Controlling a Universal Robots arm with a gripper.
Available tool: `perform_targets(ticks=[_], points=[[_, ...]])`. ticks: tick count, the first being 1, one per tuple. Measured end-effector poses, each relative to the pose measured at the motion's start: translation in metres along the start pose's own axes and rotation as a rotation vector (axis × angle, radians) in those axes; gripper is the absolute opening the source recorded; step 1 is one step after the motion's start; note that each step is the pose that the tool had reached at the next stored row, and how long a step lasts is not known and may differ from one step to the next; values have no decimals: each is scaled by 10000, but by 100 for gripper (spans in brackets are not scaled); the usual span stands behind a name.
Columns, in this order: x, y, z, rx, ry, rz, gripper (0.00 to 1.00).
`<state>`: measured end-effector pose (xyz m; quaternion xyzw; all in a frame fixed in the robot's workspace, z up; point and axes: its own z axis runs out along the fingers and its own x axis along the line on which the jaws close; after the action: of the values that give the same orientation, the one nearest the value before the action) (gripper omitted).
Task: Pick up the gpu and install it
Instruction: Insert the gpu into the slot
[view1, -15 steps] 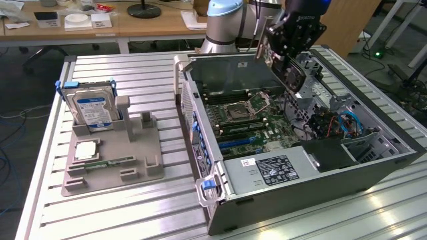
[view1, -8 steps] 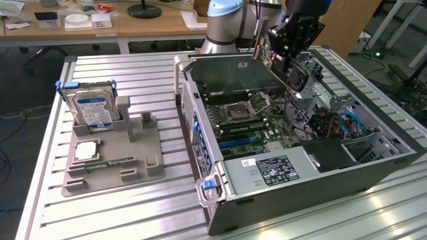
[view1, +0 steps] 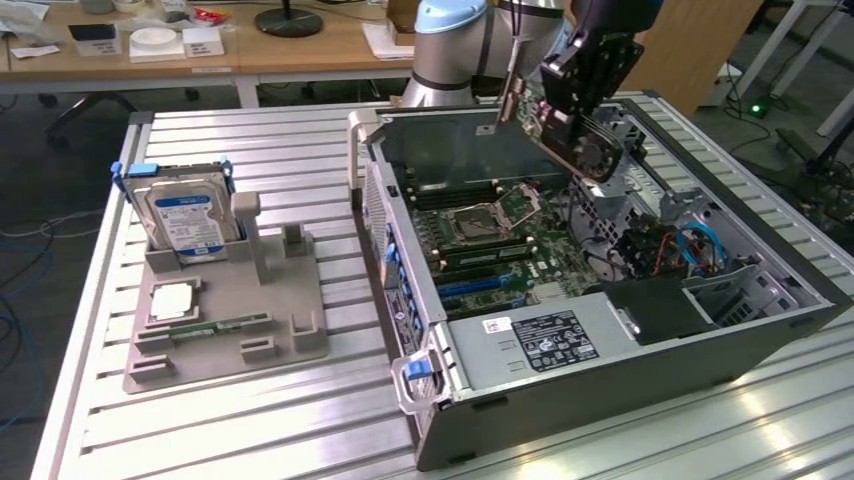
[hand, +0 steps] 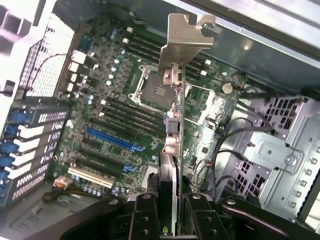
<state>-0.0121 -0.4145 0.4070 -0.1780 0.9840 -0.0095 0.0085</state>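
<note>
Wrist view: fingers (hand: 144, 217) clamp gpu (hand: 170, 130) edge-on, clear above the motherboard (hand: 112, 112).

**Arm aloft, gripper clamped**

The arm (view1: 451, 45) reaches forward and slants downward. Its gripper (view1: 574, 105) points down, and both black fingers (hand: 145, 217) press against opposite faces of the gpu (hand: 172, 130), holding it edge-on.
</note>
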Motion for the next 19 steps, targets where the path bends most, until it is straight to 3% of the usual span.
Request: perform_targets(ticks=[19], points=[[1, 0, 0, 138, 0, -3060, 27]])
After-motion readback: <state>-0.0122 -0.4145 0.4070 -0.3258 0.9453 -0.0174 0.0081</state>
